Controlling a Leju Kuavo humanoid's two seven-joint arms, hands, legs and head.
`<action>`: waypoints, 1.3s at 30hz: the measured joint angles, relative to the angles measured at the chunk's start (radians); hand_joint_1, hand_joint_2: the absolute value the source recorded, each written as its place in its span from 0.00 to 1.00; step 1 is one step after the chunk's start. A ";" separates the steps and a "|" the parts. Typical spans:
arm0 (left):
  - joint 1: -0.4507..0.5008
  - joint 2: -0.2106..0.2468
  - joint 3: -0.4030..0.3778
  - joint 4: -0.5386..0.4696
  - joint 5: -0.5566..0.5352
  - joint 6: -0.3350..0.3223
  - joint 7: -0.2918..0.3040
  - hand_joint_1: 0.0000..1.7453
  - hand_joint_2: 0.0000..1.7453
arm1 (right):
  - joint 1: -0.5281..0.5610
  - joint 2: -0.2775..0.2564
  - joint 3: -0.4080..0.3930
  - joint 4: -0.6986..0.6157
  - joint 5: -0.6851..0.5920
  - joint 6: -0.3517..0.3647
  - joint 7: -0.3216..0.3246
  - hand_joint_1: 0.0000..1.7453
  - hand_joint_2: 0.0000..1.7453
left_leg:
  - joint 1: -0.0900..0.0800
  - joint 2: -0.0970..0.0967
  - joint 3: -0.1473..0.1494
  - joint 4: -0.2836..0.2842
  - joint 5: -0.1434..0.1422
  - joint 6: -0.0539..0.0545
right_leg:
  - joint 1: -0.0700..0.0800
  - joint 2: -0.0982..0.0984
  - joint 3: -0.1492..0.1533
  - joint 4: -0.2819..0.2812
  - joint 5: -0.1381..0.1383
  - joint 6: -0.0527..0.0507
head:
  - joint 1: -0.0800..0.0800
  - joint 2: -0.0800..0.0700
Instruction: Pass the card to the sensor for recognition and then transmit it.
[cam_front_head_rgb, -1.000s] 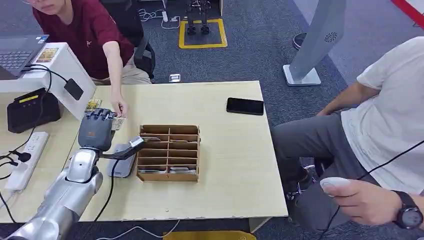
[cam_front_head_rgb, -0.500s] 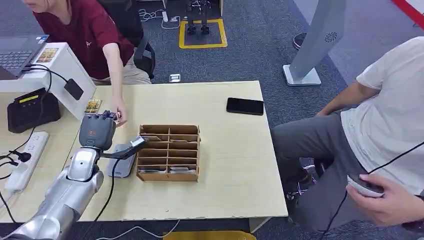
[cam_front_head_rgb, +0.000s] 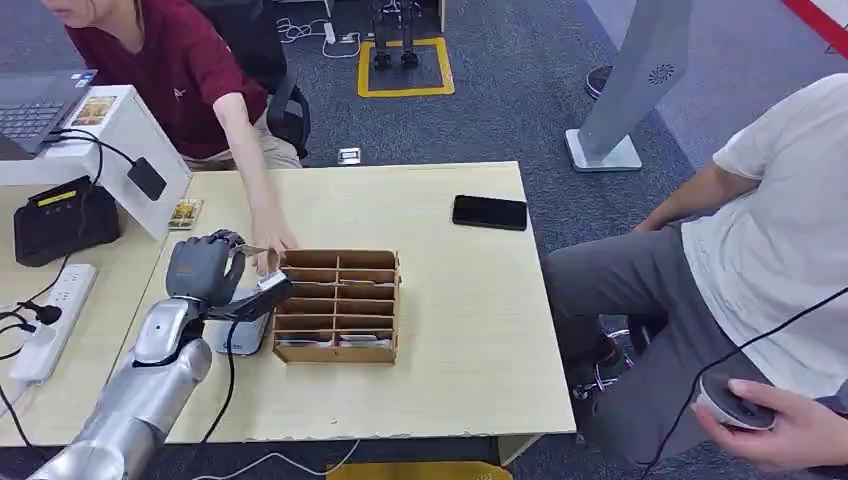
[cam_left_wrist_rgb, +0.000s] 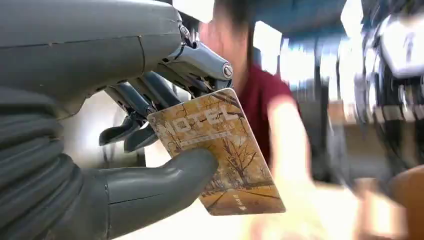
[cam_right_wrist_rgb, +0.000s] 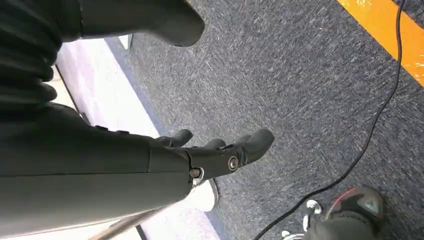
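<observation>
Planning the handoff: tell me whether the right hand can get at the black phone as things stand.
Probably not: the right hand hangs open over the carpet, below the table, while the black phone lies far across the tabletop.

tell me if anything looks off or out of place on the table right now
Nothing stands out. The left hand pinches the card cleanly, the wooden organizer sits square, and the phone lies flat.
</observation>
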 joint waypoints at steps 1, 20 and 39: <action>0.023 -0.023 0.043 -0.061 0.210 -0.154 -0.013 1.00 1.00 | 0.001 0.000 0.000 0.001 0.000 0.000 0.000 0.00 1.00 | 0.000 0.000 0.000 0.000 0.000 0.000 | 0.000 0.000 0.000 0.000 0.000 0.000 | 0.002 0.000; 0.106 -0.064 0.183 -0.293 0.560 -0.293 -0.014 1.00 1.00 | 0.003 0.000 0.000 0.005 0.002 0.001 0.000 0.00 1.00 | 0.000 0.000 -0.001 0.000 0.000 0.000 | 0.000 -0.001 0.000 0.000 0.000 0.000 | 0.001 0.000; 0.194 -0.008 0.304 -0.275 0.806 -0.394 0.011 1.00 1.00 | 0.004 -0.001 0.000 0.006 0.037 0.011 -0.008 0.00 1.00 | 0.000 0.000 0.000 -0.001 0.000 0.000 | 0.000 0.000 0.000 0.000 0.000 0.000 | 0.001 0.000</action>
